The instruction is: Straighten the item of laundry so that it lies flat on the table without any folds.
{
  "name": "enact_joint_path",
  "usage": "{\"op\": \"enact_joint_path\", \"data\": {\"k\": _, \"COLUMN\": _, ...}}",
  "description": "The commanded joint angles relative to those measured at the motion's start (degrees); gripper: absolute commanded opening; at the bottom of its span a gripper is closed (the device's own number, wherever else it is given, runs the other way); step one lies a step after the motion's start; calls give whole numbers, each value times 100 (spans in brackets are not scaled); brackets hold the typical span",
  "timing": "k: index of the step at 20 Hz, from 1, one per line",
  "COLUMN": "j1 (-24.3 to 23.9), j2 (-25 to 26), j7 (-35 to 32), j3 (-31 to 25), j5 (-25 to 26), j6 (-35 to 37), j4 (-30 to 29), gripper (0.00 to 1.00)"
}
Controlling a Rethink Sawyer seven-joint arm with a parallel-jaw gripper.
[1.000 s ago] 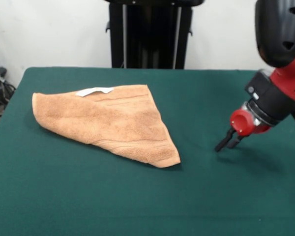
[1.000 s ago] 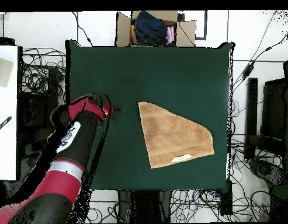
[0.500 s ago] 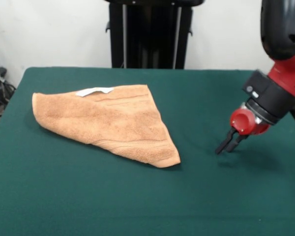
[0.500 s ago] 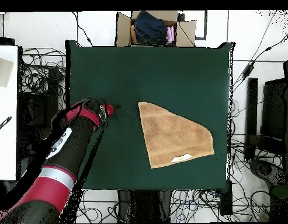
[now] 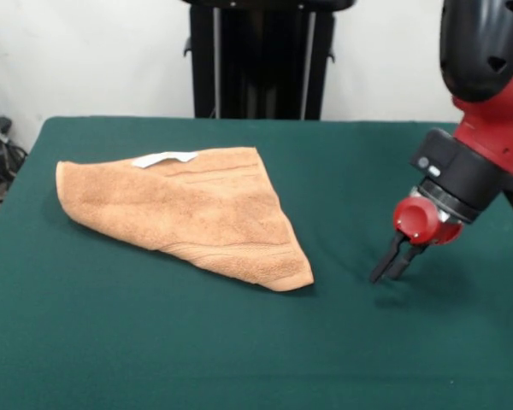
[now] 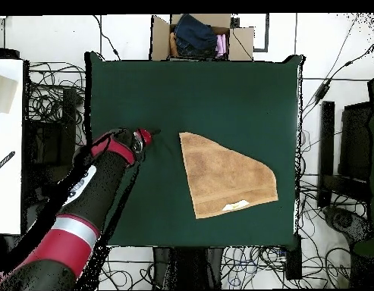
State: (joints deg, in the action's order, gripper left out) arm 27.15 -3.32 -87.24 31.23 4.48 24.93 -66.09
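The item of laundry (image 5: 188, 213), an orange-tan towel, lies folded over into a rough triangle on the left half of the green table (image 5: 154, 342). Its white label (image 5: 164, 158) shows at the far edge. From overhead the towel (image 6: 224, 178) sits right of centre on the table (image 6: 220, 91), with the label (image 6: 237, 204) near its lower edge. My gripper (image 5: 385, 275) hangs just over the cloth top, to the right of the towel's near corner and apart from it. It is shut and holds nothing. Overhead, the gripper (image 6: 149, 137) is left of the towel's pointed corner.
A cardboard box (image 6: 201, 36) with clothes stands beyond the table's top edge in the overhead view. Cables (image 6: 57, 98) lie on the floor all round. A white surface (image 6: 7, 144) is at the left. A black stand (image 5: 261, 60) rises behind the table.
The gripper has shifted a little toward the towel's corner. The towel has not moved.
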Motion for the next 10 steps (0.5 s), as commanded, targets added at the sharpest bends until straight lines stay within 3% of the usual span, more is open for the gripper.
{"op": "enact_joint_path", "data": {"k": 1, "j1": -459, "j2": 595, "j7": -1813, "j3": 153, "j5": -44, "j6": -1755, "j4": 157, "gripper": 100}}
{"op": "enact_joint_path", "data": {"k": 10, "j1": -746, "j2": 389, "j7": -1579, "j3": -212, "j5": -217, "j6": -1773, "j4": -208, "gripper": 100}}
